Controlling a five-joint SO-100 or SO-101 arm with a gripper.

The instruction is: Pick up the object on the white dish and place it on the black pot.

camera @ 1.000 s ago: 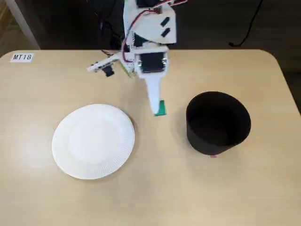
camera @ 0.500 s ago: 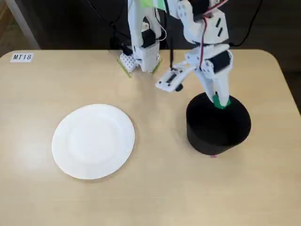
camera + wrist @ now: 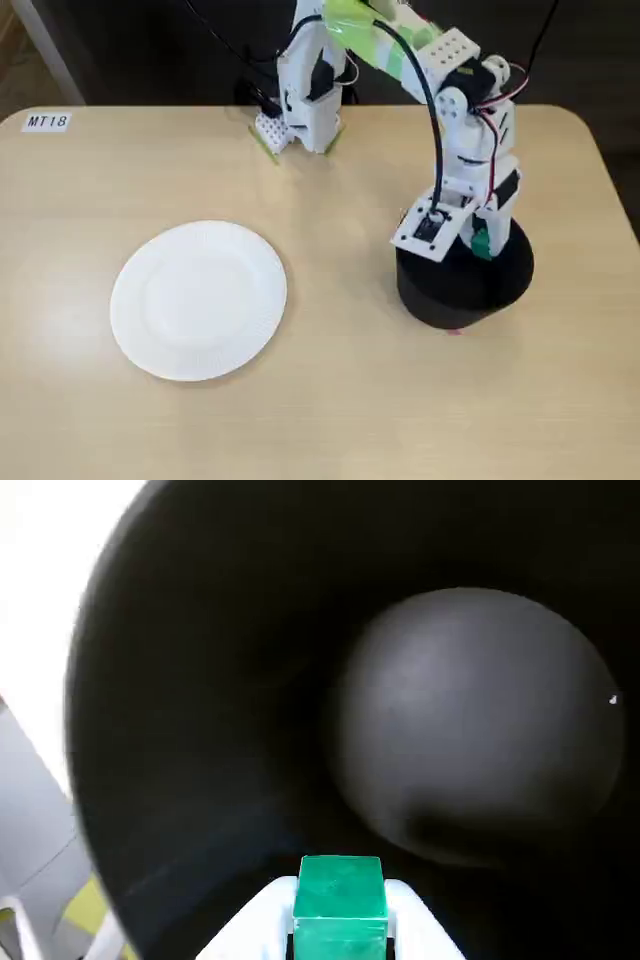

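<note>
The white paper dish [image 3: 198, 299] lies empty on the table's left half in the fixed view. The black pot [image 3: 465, 282] stands at the right. My gripper [image 3: 478, 245] hangs over the pot's mouth and is shut on a small green cube [image 3: 480, 243]. In the wrist view the green cube [image 3: 340, 898] sits between my white fingers [image 3: 412, 925] at the bottom edge, just above the pot's dark inside [image 3: 470, 720], which fills the view.
The arm's white base [image 3: 305, 95] stands at the table's back edge. A label reading MT18 [image 3: 46, 121] is stuck at the back left corner. Light wood table [image 3: 330, 400] surrounds dish and pot.
</note>
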